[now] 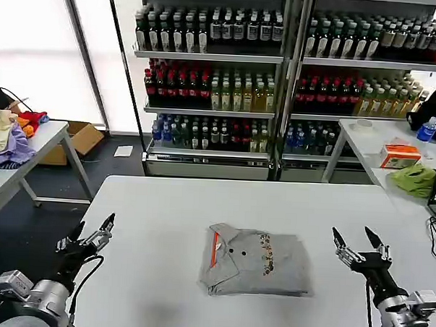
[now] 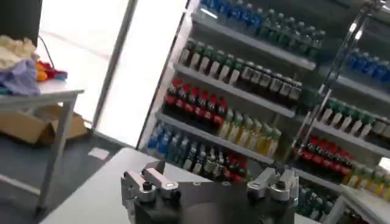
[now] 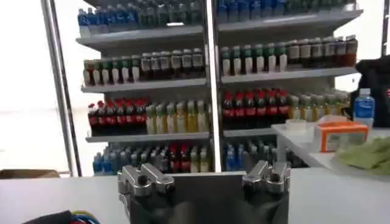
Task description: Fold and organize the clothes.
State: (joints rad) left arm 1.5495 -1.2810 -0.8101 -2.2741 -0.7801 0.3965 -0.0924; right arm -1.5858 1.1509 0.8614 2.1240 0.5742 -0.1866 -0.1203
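The clothes are one light grey short-sleeved shirt [image 1: 256,261], lying folded into a compact rectangle in the middle of the white table [image 1: 165,205]. Its orange-red neck lining and buttoned collar face the left side, and the small coloured print faces up. My left gripper [image 1: 93,230] hovers open over the table's near left corner, well away from the shirt. Over the near right side, my right gripper [image 1: 352,236] is also open, a hand's width from the shirt's edge. Neither holds anything.
Shelves of bottled drinks [image 1: 280,72] stand behind the table. A side table at left carries a yellow-purple-red clothes pile [image 1: 13,136], with a cardboard box [image 1: 80,138] on the floor beyond. The right-hand table holds a green cloth [image 1: 413,179], an orange box [image 1: 401,155] and a blue bottle [image 1: 426,129].
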